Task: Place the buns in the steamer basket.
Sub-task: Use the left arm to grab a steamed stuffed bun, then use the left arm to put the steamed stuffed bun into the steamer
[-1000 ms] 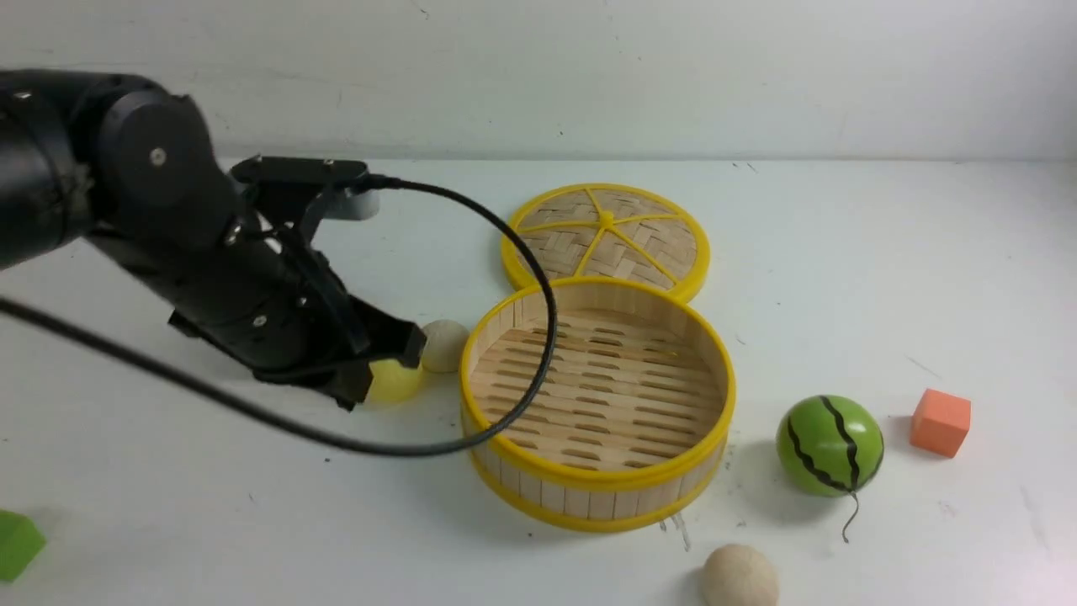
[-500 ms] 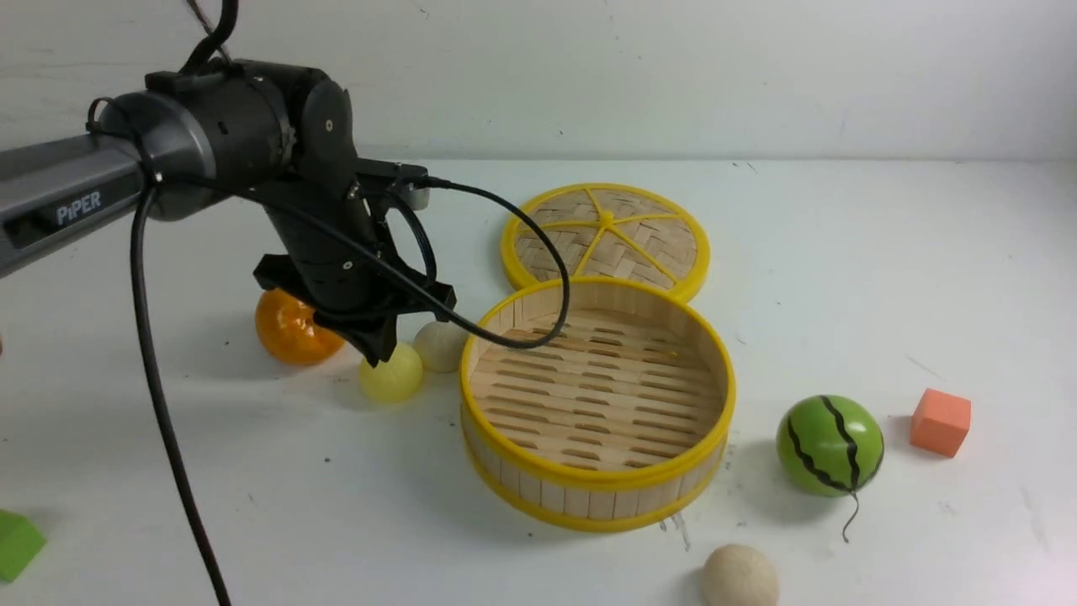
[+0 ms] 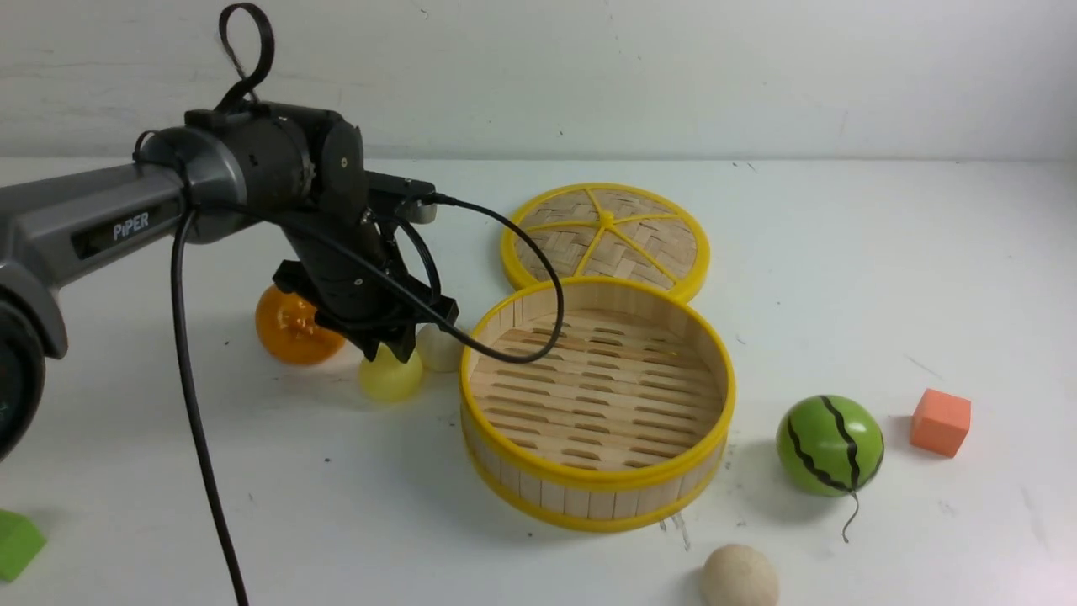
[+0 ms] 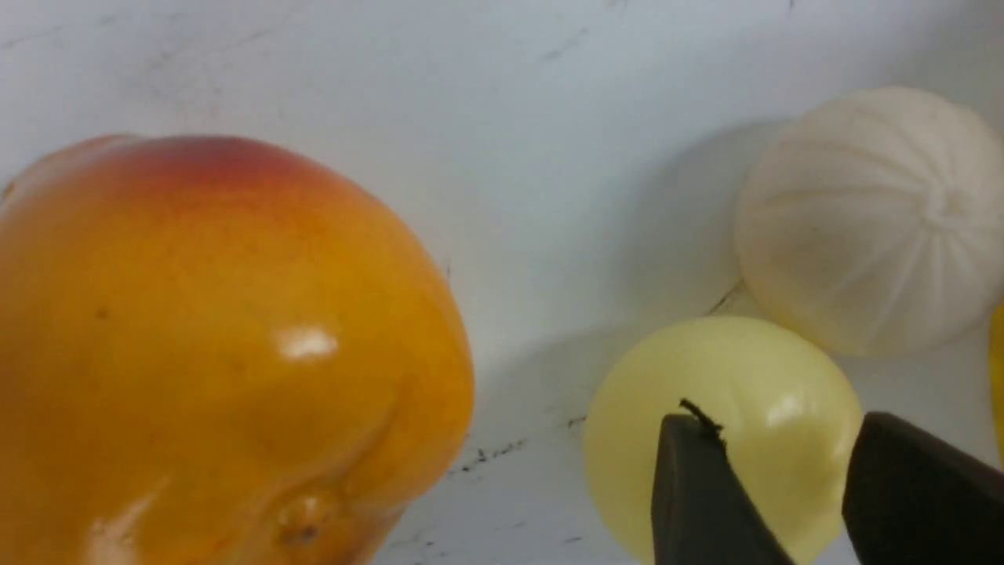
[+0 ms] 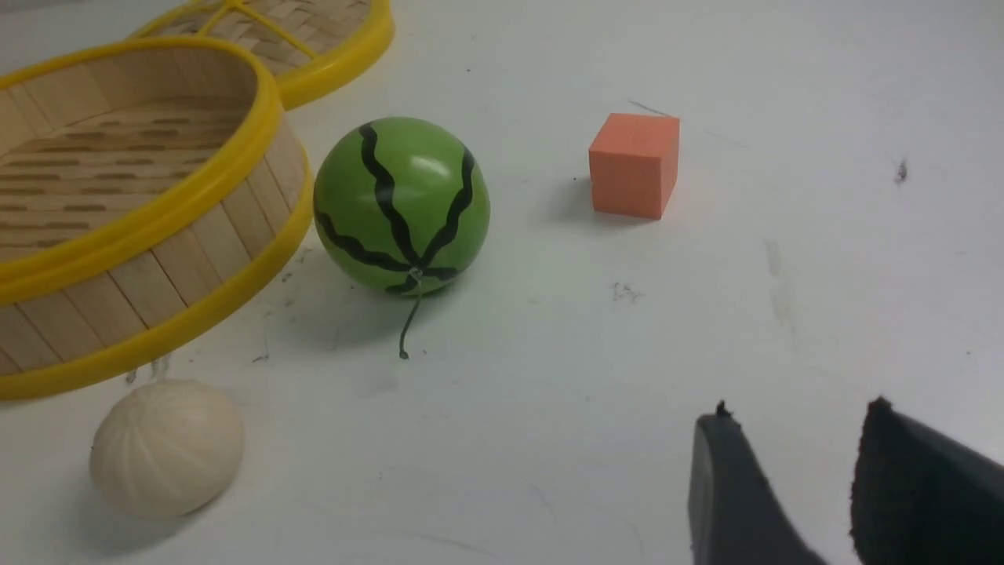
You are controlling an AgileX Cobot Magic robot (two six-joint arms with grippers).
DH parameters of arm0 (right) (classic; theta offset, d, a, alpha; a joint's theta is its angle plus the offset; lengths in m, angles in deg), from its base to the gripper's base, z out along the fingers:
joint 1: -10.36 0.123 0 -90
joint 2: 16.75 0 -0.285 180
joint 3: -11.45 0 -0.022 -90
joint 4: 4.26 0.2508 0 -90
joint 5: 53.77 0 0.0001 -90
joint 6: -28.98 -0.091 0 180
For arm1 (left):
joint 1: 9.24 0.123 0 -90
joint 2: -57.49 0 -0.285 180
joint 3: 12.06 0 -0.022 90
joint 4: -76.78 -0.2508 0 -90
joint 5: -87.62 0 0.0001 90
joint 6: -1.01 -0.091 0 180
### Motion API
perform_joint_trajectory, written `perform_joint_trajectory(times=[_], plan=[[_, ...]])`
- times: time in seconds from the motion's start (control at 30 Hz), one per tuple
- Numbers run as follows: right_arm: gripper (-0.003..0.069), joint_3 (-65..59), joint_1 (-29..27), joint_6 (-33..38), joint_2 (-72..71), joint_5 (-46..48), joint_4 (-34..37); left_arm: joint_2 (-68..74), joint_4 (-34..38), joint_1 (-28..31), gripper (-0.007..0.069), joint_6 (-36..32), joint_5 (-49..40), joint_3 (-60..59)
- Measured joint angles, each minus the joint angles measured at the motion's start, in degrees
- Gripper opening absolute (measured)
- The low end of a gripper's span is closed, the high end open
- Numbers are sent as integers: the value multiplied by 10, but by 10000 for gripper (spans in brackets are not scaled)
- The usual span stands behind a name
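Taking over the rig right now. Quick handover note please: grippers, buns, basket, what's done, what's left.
Left gripper: open, poised just over the yellow bun, not gripping it.
Right gripper: open, empty.
Buns: all three on the table. The yellow bun and an off-white bun sit side by side at the left of the steamer basket; the second off-white bun lies in front of it.
Done: nothing, no bun in the basket.
Left: all three buns.

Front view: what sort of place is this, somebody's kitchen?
Most likely a robot lab bench, not a kitchen: a scuffed white table against a plain wall, a black robot arm trailing a cable, and toy props such as a watermelon ball and an orange cube near the steamer basket.
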Motion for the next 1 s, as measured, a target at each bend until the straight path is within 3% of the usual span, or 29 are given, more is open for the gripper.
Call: perform_joint_trajectory(times=[0.43, 0.5, 0.53, 0.67, 1.0], plan=[[239, 0, 0, 0, 0, 0, 0, 11, -2, 0, 219, 0, 7, 0], [239, 0, 0, 0, 0, 0, 0, 11, -2, 0, 174, 0, 2, 0], [239, 0, 0, 0, 0, 0, 0, 11, -2, 0, 76, 0, -7, 0], [239, 0, 0, 0, 0, 0, 0, 11, -2, 0, -13, 0, -13, 0], [239, 0, 0, 0, 0, 0, 0, -18, 8, 0, -13, 0, -26, 5]])
